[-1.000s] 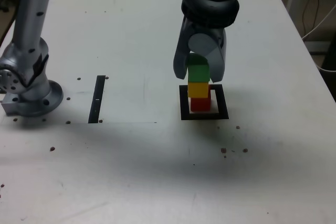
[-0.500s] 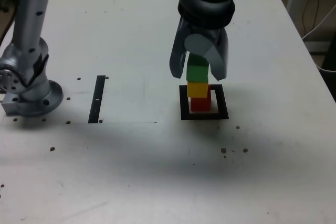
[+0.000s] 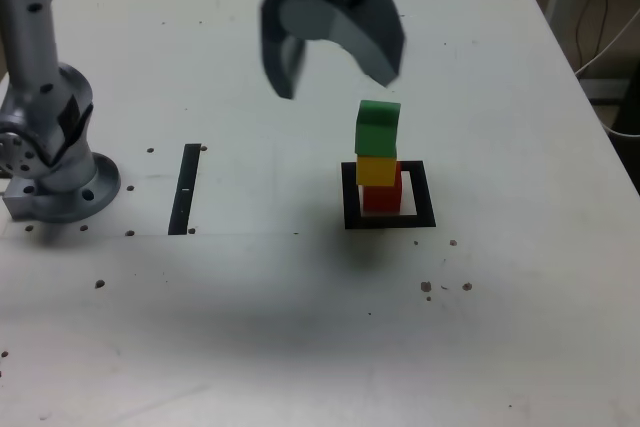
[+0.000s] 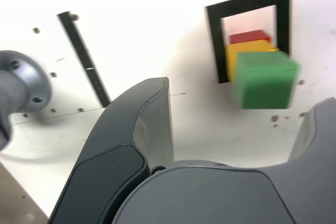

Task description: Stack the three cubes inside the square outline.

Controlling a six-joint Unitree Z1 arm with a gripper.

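Note:
Three cubes stand stacked inside the square outline (image 3: 389, 218) (image 4: 247, 4): the red cube (image 3: 381, 197) (image 4: 250, 36) at the bottom, the yellow cube (image 3: 377, 170) (image 4: 247, 48) on it, the green cube (image 3: 377, 128) (image 4: 264, 78) on top. My gripper (image 3: 335, 62) hangs open above and toward the exterior view's left of the stack, holding nothing. In the wrist view the fingers (image 4: 137, 145) are spread wide, with the stack seen between them, apart from both.
A narrow black strip (image 3: 185, 188) (image 4: 84, 59) lies on the white table at the exterior view's left of the stack. The arm's grey base (image 3: 50, 162) (image 4: 18, 85) stands at the table's left edge. Small dark specks (image 3: 445, 287) dot the surface.
My gripper has opened off the green cube, then risen and swung toward the exterior view's left. The stack stays standing in the outline.

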